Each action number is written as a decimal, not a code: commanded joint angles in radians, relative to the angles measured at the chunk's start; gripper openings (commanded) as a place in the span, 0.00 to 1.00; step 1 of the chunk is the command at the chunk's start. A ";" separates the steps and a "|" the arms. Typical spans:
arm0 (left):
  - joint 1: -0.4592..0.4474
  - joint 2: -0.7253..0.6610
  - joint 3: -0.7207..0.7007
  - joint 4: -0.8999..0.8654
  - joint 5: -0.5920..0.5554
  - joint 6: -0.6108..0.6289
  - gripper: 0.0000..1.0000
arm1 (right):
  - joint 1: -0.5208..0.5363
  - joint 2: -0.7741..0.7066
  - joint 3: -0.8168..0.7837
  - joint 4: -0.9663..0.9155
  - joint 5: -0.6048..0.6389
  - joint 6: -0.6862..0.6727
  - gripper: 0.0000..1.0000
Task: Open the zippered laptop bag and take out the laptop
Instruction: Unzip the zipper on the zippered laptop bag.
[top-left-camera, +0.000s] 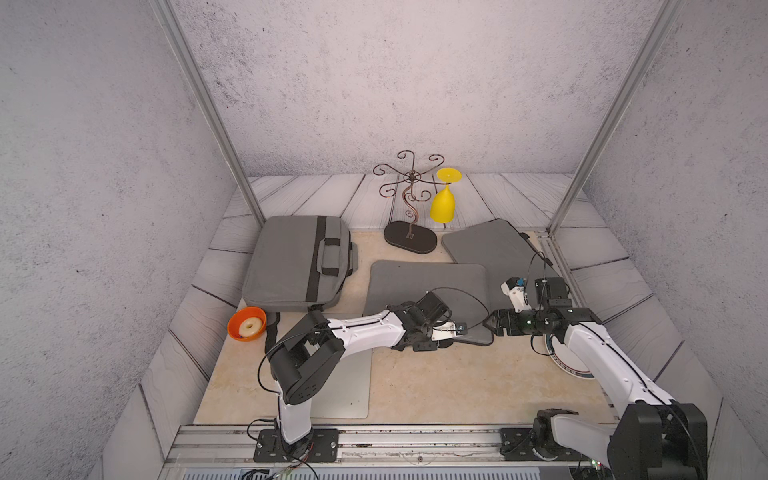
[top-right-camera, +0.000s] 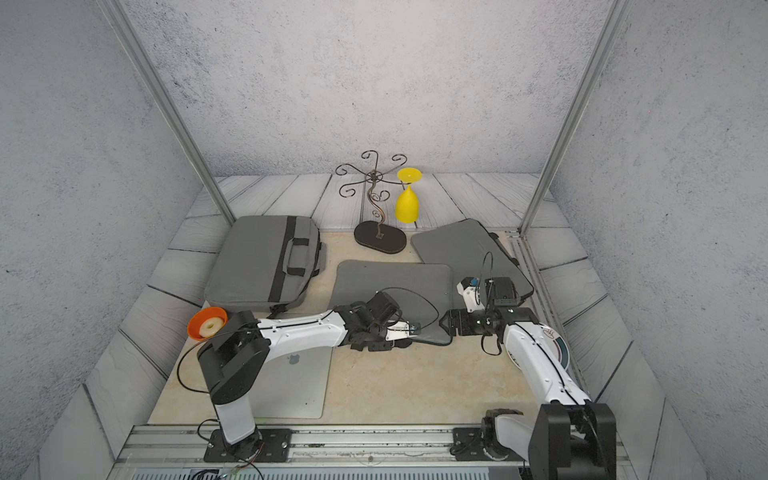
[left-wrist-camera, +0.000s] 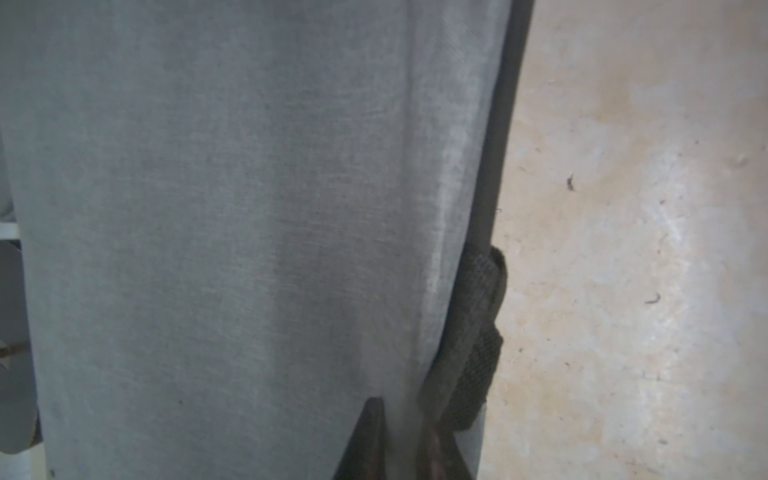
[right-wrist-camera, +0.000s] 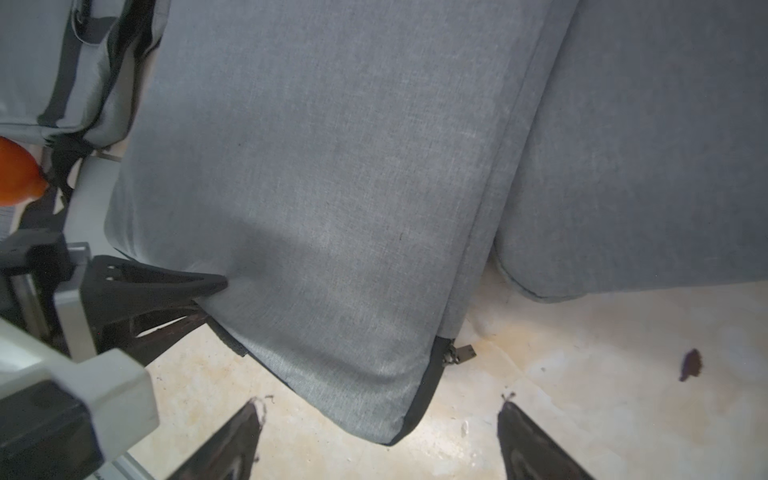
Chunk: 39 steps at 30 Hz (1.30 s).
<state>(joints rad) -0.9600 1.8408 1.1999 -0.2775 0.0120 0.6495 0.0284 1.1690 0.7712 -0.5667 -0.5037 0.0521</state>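
Grey zippered laptop sleeve (top-left-camera: 428, 286) lies at the centre of the table (top-left-camera: 436, 382) — left gripper (right-wrist-camera: 212, 300) clamped on its 5 o'clock edge, right gripper (right-wrist-camera: 379, 402) spread wide just off the 4 o'clock corner by the zipper pull (right-wrist-camera: 459, 353) — silver laptop (top-right-camera: 299, 382) flat at 7 o'clock.

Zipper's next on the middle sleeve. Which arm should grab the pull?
Right. The right claw, open, faces the sleeve corner where the zipper pull sticks out. The left claw is shut on the sleeve's near edge, busy holding it.
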 joint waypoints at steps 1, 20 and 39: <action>0.040 -0.025 0.042 -0.069 -0.011 0.007 0.06 | -0.005 0.014 -0.039 0.084 -0.079 0.127 0.87; 0.220 -0.043 0.238 -0.363 0.260 0.067 0.00 | -0.017 0.065 -0.197 0.423 -0.149 0.377 0.65; 0.266 -0.002 0.307 -0.396 0.210 0.118 0.00 | 0.004 -0.017 -0.261 0.342 -0.069 0.319 0.42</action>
<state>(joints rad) -0.7136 1.8397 1.4567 -0.6727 0.2390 0.7601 0.0250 1.1683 0.5121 -0.2375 -0.5945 0.3870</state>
